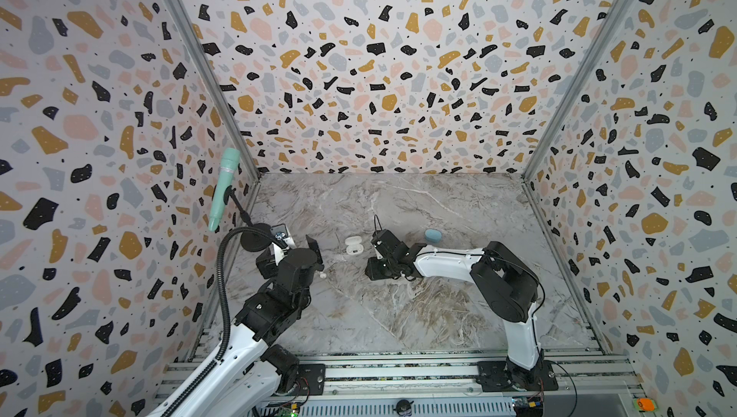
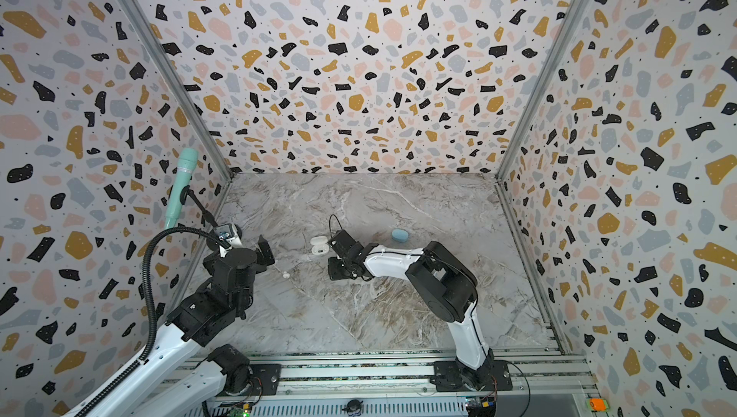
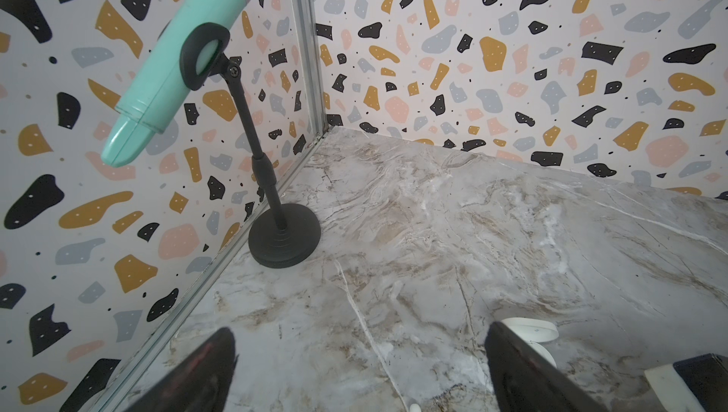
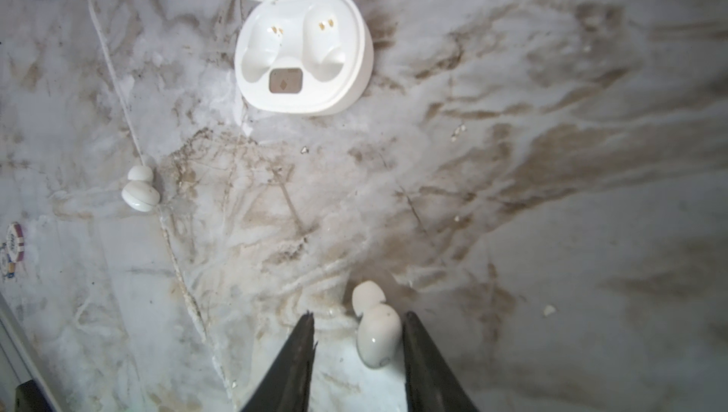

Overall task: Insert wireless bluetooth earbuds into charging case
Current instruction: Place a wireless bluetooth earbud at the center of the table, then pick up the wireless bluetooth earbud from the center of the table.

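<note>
In both top views the right gripper point(image 4: 359, 313) is being hidden under its own wrist, so the white earbud point(image 4: 378, 335) between its fingers point(image 4: 417, 359) is being shown only by the right wrist camera. The jaws are standing partly apart, and the bud is lying unclamped on the table point(image 1: 399, 315), close against one finger with a gap to the other. Its long axis is running along the fingers, ear tip pointing roughly toward the open white case point(image 1: 353, 244) near the table's middle. A second white earbud point(image 1: 322, 275) is lying toward the left edge, beside the left gripper point(image 3: 360, 329), which is being held wide open and empty. The blue case point(image 1: 432, 235), nearer the back edge, is lying shut, its inside unseen.
</note>
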Available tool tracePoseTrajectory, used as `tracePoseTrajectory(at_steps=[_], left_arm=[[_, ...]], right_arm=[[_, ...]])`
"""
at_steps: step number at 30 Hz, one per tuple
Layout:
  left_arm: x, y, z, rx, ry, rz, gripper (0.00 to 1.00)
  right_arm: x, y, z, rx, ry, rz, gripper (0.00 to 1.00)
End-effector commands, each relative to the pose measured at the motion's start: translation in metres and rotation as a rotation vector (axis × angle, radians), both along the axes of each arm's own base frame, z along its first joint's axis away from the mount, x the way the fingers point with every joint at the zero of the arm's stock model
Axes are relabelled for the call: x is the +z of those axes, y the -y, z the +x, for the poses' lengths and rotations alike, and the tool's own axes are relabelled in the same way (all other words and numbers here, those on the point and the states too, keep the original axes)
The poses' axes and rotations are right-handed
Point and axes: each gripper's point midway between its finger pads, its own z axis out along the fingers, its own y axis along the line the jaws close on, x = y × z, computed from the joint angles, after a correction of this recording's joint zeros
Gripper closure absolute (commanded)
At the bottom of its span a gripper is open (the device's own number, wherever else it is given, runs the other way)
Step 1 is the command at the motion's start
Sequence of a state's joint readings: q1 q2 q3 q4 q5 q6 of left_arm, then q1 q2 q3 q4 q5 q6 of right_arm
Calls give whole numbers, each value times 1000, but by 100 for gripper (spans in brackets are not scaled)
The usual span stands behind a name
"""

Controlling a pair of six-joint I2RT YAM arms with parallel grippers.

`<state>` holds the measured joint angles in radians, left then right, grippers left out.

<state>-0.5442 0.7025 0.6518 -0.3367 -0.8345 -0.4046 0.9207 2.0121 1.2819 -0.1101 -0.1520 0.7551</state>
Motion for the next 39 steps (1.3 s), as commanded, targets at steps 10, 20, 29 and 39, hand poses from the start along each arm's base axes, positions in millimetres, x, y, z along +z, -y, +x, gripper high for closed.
tracePoseTrajectory(at_steps=[10, 20, 29, 39], left_arm=[[1, -2, 0, 5, 13, 1, 0], [2, -2, 0, 4, 16, -2, 0], [2, -3, 0, 10, 15, 1, 0], [2, -4, 0, 18, 16, 2, 0]], right_arm=[[-1, -16, -49, 53, -160, 67, 60], [38, -2, -27, 165, 80, -82, 59], [30, 5, -3, 248, 293, -360, 59], [19, -19, 3, 353, 377, -438, 63]])
